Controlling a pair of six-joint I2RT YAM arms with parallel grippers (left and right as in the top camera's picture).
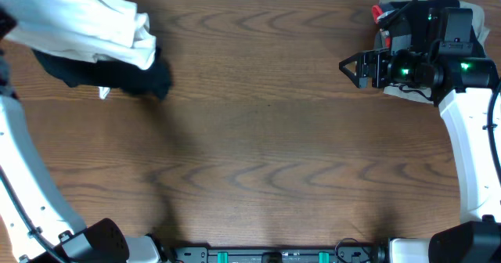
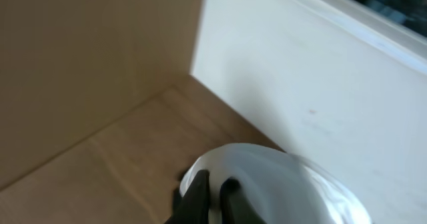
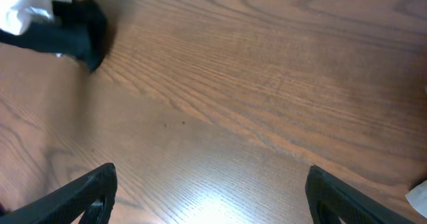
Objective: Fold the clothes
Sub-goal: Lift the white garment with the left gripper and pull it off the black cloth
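Left fingers are pinching the white T-shirt atop the black garment, while right fingers are hovering wide apart above the desk.

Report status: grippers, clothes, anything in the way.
Left gripper shut on white T-shirt, far left corner. Right gripper open, empty, far right. Black garment bunched under the shirt, folded clothes stacked far right. Table between the arms bare.

Nothing legible shows in any view. A small white tag at the near edge of the plain black soft fabric garment, far left on the brown wooden surface, is too small to read. The large white cotton T-shirt over it shows only plain cloth.
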